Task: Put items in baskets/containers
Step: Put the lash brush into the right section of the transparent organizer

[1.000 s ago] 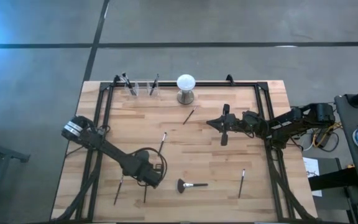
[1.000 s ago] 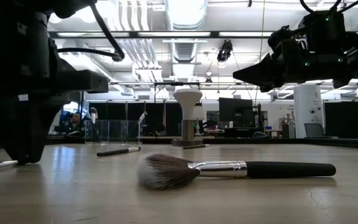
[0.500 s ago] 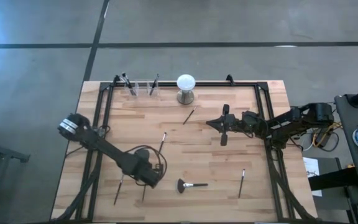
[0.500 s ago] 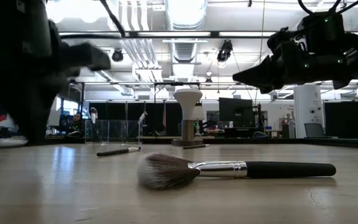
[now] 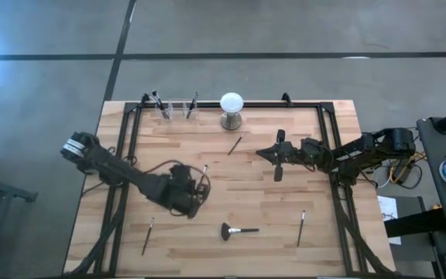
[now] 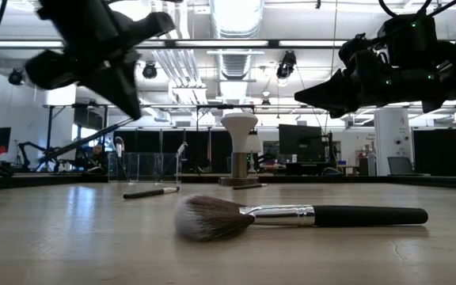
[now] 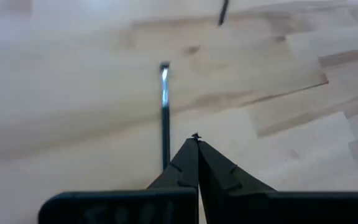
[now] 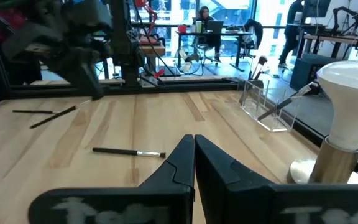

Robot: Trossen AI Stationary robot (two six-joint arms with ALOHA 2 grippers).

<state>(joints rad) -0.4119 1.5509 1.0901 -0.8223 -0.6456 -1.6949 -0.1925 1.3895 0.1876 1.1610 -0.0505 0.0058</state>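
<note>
My left gripper [image 5: 190, 195] is shut on a slim dark brush [image 6: 85, 138] and hangs above the table's near-left middle. Another slim brush [image 7: 165, 112] lies on the wood just ahead of its fingers. My right gripper [image 5: 277, 161] is shut and empty, hovering over the table's right middle. The black fan-headed brush [image 6: 299, 215] lies flat near the near edge. Three clear cups [image 5: 176, 110] stand at the far edge, and brushes lean in the outer two. My left gripper pinches the slim brush at one end [image 6: 130, 120], the fingers [image 6: 121, 91] slanting down from above. The brush is lifted clear of the table and tilts down from the fingertips toward its free end [image 6: 50, 152]. The left wrist view does not show the contact.
A white globe on a metal stand [image 5: 231, 108] stands right of the cups. Loose brushes lie at near left [image 5: 149, 235], near right [image 5: 301, 227] and below the globe [image 5: 236, 143]. A black frame [image 5: 316, 105] runs along the table's far edge and sides.
My left gripper has risen off the table and moved toward the far edge. The slim brush that lay under it near the near edge has left the wood and now hangs tilted from the fingers. The right arm has kept still.
</note>
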